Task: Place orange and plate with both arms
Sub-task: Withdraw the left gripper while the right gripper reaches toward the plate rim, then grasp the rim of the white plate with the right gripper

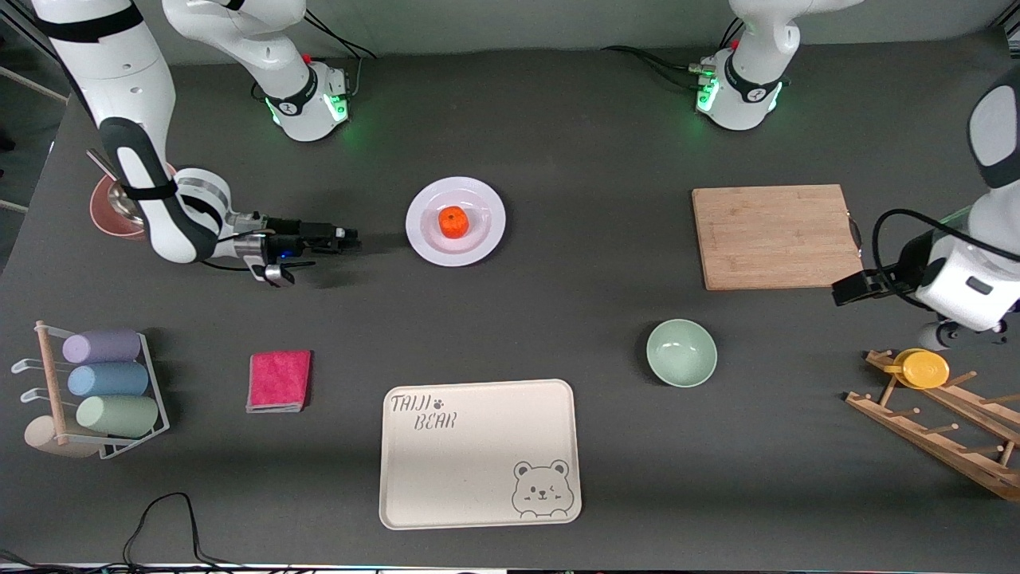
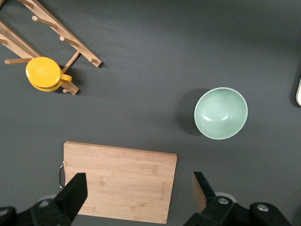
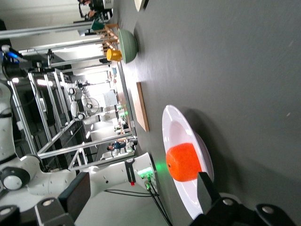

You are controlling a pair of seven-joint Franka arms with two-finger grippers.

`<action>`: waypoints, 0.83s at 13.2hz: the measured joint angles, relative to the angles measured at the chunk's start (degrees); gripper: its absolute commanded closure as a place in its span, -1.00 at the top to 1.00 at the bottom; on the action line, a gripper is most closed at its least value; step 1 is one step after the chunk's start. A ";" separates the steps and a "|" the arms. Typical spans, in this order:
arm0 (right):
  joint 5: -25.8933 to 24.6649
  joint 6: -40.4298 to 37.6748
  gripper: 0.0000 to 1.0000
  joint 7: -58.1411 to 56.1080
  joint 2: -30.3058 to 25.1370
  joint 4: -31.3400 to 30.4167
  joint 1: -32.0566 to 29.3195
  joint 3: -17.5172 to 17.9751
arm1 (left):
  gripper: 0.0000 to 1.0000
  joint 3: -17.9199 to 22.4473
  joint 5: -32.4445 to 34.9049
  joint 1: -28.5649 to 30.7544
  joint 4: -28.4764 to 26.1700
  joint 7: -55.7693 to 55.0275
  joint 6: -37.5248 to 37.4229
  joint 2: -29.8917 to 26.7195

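The orange (image 1: pixel 453 222) sits in the centre of the plate (image 1: pixel 486 199), which rests flat on the desk (image 1: pixel 606 303) midway between the two arm bases. The right gripper (image 1: pixel 351 238) lies low and level just beside the plate, toward the right arm's end, pointing at it without touching; its fingers (image 3: pixel 75 195) are spread apart and hold nothing, with the orange framed between them in the right wrist view.

The left gripper (image 2: pixel 137 190) hangs above the cutting board (image 1: pixel 774 236) at the left arm's end; its fingers (image 2: pixel 75 194) are likewise released and empty.

A green bowl (image 1: pixel 681 352) stands nearer the camera than the board. A bear tray (image 1: pixel 478 454) lies nearer the camera than the plate. A yellow cup (image 1: pixel 923 368) hangs on a wooden rack (image 1: pixel 940 426) at the left arm's end. A pink cloth (image 1: pixel 279 380) and a wire rack of pastel cups (image 1: pixel 103 383) sit toward the right arm's end.
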 measured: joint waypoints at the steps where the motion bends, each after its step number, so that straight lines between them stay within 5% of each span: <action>1: 0.70 0.05 1.00 -1.81 0.23 -0.83 0.55 0.00 | 1.00 1.47 -0.40 -0.70 -1.43 1.57 0.39 -1.38; 4: 3.14 0.09 1.00 -8.51 1.99 -3.23 1.98 0.04 | 1.00 6.84 -0.74 -4.34 -6.73 4.99 1.38 -7.07; 11: 10.59 0.10 1.00 -15.09 6.27 -4.92 7.51 0.07 | 1.00 7.35 -0.87 -4.83 -7.85 6.68 -0.70 -11.26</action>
